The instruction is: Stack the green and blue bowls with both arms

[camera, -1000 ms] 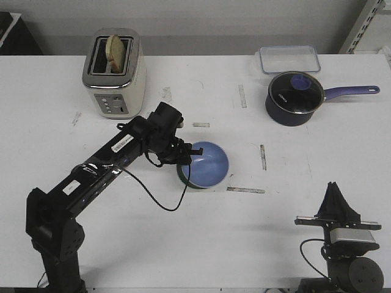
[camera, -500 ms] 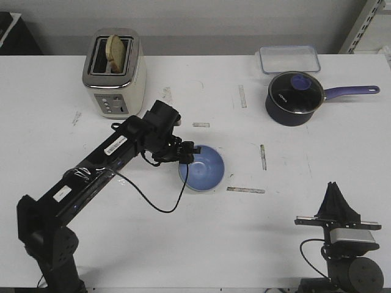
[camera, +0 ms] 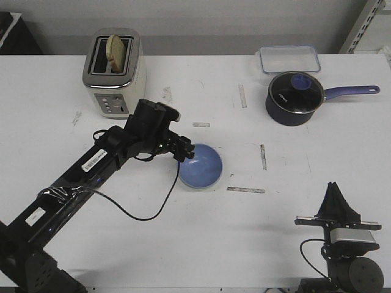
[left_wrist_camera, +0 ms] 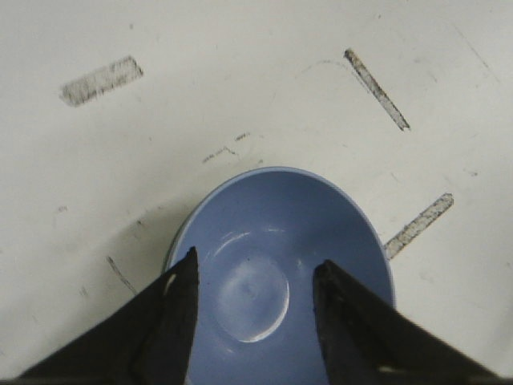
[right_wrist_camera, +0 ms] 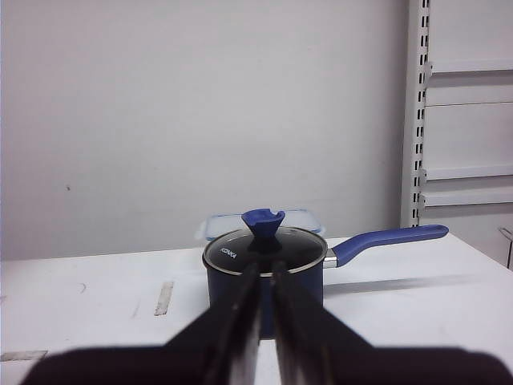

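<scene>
The blue bowl (camera: 201, 166) sits nested in the green bowl on the table's middle. Only a thin pale edge of the green bowl (camera: 197, 187) shows under it. In the left wrist view the blue bowl (left_wrist_camera: 280, 265) fills the space below my fingers, and a sliver of green rim (left_wrist_camera: 171, 243) shows beside it. My left gripper (camera: 186, 151) is open and empty over the bowl's left edge, its jaws (left_wrist_camera: 256, 265) partly apart and clear of the bowl. My right gripper (camera: 335, 189) is parked at the front right, shut and empty (right_wrist_camera: 266, 273).
A toaster (camera: 114, 72) with bread stands at the back left. A dark blue lidded saucepan (camera: 294, 96) and a clear lidded box (camera: 289, 59) are at the back right. The saucepan also shows in the right wrist view (right_wrist_camera: 264, 269). Tape strips mark the table.
The left gripper let go of the blue bowl, which went from tilted to level in the green bowl. The left arm rose over the bowl. The right arm stayed still.
</scene>
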You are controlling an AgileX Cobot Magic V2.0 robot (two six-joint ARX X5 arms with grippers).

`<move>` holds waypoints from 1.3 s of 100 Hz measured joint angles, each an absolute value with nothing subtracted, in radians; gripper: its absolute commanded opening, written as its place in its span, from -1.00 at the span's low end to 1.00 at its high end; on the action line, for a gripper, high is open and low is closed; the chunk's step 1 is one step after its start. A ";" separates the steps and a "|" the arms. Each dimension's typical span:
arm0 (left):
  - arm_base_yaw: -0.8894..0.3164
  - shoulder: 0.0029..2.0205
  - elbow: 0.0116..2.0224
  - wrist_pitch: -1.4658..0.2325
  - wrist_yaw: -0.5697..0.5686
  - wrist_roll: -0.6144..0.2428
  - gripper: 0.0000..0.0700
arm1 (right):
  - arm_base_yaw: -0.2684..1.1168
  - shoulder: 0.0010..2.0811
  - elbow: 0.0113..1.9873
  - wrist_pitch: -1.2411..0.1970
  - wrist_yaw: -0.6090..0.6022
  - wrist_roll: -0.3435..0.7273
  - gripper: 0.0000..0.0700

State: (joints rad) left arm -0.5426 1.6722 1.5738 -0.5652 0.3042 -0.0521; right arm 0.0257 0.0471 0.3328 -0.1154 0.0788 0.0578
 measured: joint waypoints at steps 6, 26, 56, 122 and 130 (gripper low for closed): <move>-0.534 1.642 1.523 -0.495 0.289 -0.026 -0.38 | 0.026 0.047 0.333 -0.115 0.079 0.058 -0.96; -0.498 1.505 1.275 -0.189 0.203 0.004 -0.92 | 0.026 0.047 0.333 -0.115 0.079 0.058 -0.96; -0.377 1.209 0.822 0.261 0.125 0.010 -1.00 | 0.026 0.047 0.333 -0.115 0.078 0.058 -0.96; -0.110 0.527 0.296 0.236 0.018 0.010 -1.00 | 0.026 0.047 0.333 -0.115 0.078 0.058 -0.96; -0.107 0.468 0.296 0.236 0.018 0.010 -1.00 | 0.026 0.047 0.333 -0.115 0.078 0.058 -0.96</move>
State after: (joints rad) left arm -0.1066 0.4683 0.2962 0.2356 0.0177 0.0097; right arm 0.0257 0.0471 0.3328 -0.1154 0.0784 0.0578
